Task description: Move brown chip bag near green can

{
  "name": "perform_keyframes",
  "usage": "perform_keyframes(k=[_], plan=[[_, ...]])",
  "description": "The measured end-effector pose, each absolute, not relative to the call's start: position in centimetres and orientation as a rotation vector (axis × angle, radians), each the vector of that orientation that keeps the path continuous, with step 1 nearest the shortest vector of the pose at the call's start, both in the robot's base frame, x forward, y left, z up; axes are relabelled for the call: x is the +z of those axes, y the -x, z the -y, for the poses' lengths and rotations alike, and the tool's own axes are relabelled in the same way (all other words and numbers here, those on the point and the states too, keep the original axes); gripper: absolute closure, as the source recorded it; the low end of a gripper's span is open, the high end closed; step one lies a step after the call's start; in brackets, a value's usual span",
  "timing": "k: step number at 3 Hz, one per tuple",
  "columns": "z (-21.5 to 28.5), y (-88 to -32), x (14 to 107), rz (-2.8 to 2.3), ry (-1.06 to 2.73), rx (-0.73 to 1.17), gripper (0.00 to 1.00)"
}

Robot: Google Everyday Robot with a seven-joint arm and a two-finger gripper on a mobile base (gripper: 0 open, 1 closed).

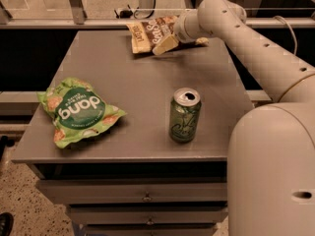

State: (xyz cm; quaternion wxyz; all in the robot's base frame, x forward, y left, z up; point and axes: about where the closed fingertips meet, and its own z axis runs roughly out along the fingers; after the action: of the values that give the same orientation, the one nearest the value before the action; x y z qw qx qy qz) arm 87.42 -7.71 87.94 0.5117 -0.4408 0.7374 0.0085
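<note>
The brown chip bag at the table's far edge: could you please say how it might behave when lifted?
Its crinkled film suggests the brown chip bag is probably light and floppy, sagging around the tool at its near edge. It looks flat, so pushed it would likely slide, not roll.

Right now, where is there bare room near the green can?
Bare tabletop lies between the green can and the green chip bag, and between the can and the brown chip bag. The far edge is crowded: the gripper sits at that bag.
</note>
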Motion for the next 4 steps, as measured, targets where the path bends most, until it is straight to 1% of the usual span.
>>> perform_keyframes(k=[1, 4], plan=[[8.5, -88.3, 87.1, -1.791, 1.02, 0.004, 0.14], [9.1, -88.3, 88.1, -1.775, 0.997, -0.036, 0.83]])
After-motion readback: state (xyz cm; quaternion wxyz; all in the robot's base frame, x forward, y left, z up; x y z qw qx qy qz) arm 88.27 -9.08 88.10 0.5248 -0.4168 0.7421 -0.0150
